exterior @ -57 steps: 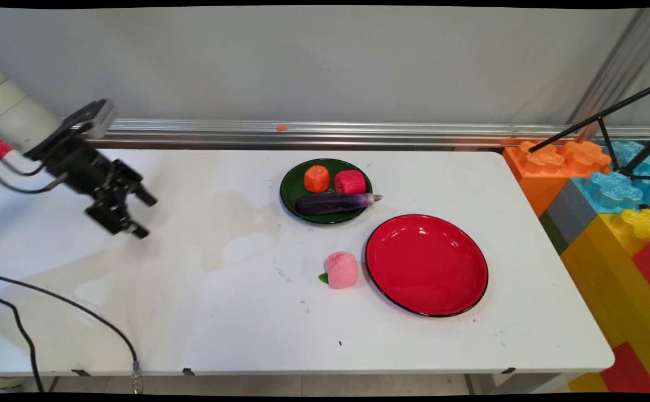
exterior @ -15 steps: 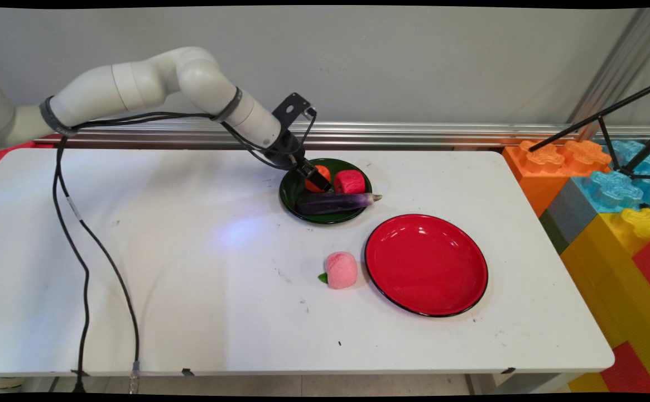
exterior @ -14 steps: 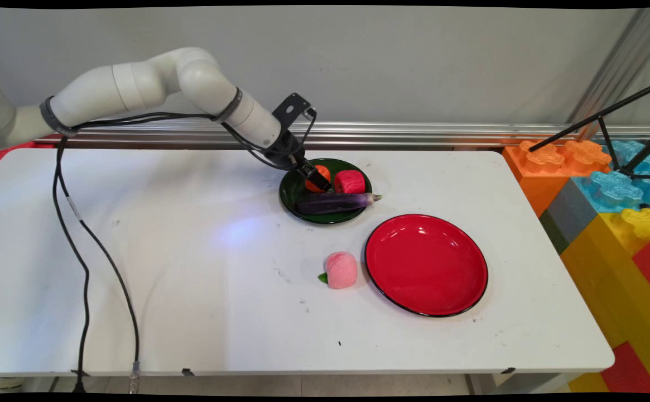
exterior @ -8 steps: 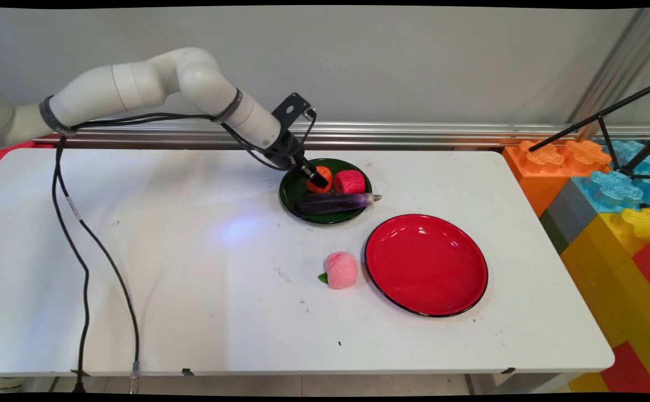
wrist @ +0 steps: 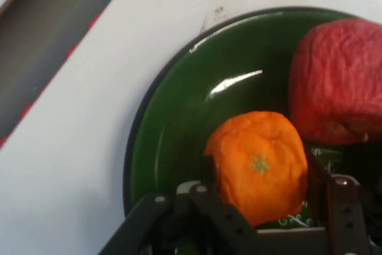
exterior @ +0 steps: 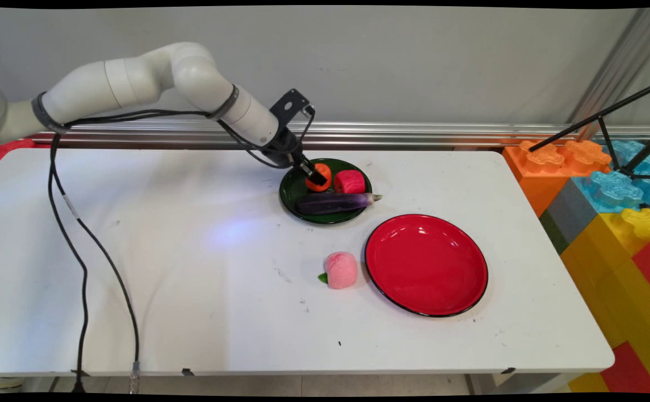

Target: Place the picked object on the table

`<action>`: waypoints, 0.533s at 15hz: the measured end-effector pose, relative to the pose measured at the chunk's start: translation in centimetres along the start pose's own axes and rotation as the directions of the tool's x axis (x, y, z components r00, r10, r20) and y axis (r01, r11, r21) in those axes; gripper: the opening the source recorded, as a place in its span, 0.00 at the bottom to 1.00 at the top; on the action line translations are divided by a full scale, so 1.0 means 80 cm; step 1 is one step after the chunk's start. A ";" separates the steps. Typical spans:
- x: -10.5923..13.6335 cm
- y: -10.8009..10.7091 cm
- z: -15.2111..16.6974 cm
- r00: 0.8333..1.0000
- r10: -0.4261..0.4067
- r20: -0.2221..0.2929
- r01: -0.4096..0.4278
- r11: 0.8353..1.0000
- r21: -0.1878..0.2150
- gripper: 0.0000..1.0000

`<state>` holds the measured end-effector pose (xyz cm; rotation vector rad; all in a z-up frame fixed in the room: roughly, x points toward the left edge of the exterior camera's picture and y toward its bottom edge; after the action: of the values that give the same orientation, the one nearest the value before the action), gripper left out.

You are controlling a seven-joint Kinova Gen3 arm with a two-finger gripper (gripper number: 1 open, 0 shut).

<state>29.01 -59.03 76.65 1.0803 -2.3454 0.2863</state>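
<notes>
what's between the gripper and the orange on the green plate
Nothing visible. The gripper already has its fingers on either side of the orange over the green plate. The red fruit sits beside it, and the eggplant lies nearer the camera.

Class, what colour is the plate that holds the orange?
Dark green plate, seen best in the hand view, with the orange on it.

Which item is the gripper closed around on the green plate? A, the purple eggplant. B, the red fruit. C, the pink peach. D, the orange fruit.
D: in the hand view the gripper has its fingers on either side of the orange fruit, on the green plate.
</notes>
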 end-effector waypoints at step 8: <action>0.047 0.008 -0.066 0.997 0.005 -0.077 -0.003 1.000 0.025 0.00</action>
<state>28.50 -58.89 83.16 1.0581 -2.2816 0.3537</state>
